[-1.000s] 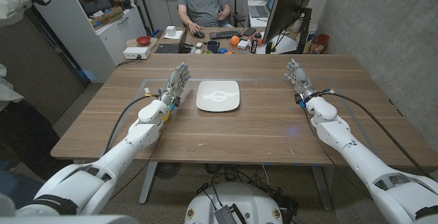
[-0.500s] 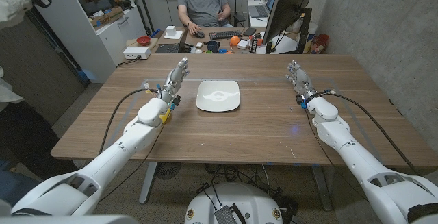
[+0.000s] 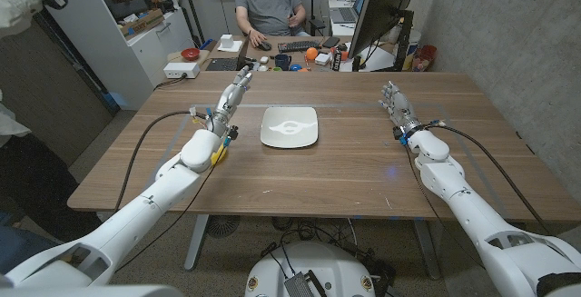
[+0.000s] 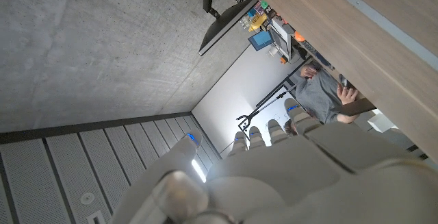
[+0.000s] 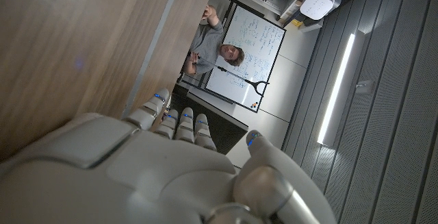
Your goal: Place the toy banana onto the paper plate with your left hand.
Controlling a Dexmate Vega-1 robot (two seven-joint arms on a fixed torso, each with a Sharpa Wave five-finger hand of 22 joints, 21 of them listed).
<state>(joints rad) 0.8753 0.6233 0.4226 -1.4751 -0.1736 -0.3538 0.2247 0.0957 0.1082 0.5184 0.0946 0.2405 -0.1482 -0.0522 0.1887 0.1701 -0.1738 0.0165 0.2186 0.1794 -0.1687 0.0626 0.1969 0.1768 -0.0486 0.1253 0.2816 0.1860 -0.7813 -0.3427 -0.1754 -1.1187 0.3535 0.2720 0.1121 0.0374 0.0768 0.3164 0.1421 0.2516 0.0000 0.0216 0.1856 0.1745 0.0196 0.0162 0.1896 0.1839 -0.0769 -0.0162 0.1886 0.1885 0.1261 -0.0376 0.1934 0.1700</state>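
the left hand is raised off the wooden table, fingers straight, slightly apart and holding nothing, reaching toward the far edge just left of the white paper plate. the right hand stands at the far right with fingers spread and nothing in them. the toy banana is on the table under the left wrist, partly hidden by it.

One paper plate on one wooden table, two robot hands, one seated person, one monitor.

Bright even room light, sharp focus, wide-angle edge bending.
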